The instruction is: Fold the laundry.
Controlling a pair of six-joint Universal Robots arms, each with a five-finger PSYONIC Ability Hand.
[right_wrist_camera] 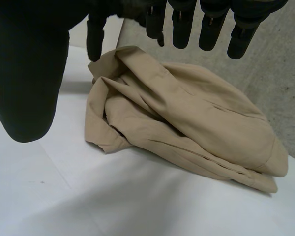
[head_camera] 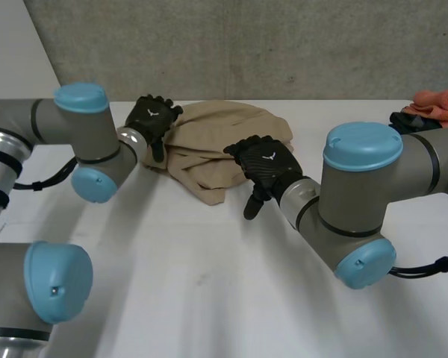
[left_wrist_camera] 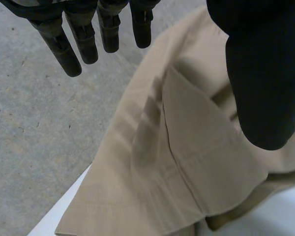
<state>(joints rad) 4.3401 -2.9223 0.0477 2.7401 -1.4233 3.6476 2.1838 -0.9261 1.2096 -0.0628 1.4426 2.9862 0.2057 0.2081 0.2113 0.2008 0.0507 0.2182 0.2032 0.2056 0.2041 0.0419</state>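
A crumpled beige garment (head_camera: 220, 142) lies in a heap at the back middle of the white table (head_camera: 209, 283). My left hand (head_camera: 153, 119) hovers over the heap's left edge, open, with straight fingers and nothing held. In the left wrist view, the left hand (left_wrist_camera: 83, 39) hangs above a flat seamed panel of the garment (left_wrist_camera: 187, 162) without touching it. Just in front of the heap's right side is my right hand (head_camera: 267, 165), also open. In the right wrist view, the right hand (right_wrist_camera: 29, 83) is spread above the table, and the garment (right_wrist_camera: 187, 123) lies beyond its fingertips.
An orange cloth (head_camera: 440, 104) and a dark item (head_camera: 411, 121) sit at the table's far right edge, behind my right arm. A grey wall (head_camera: 246, 45) rises close behind the table. Bare tabletop stretches from the garment to the front.
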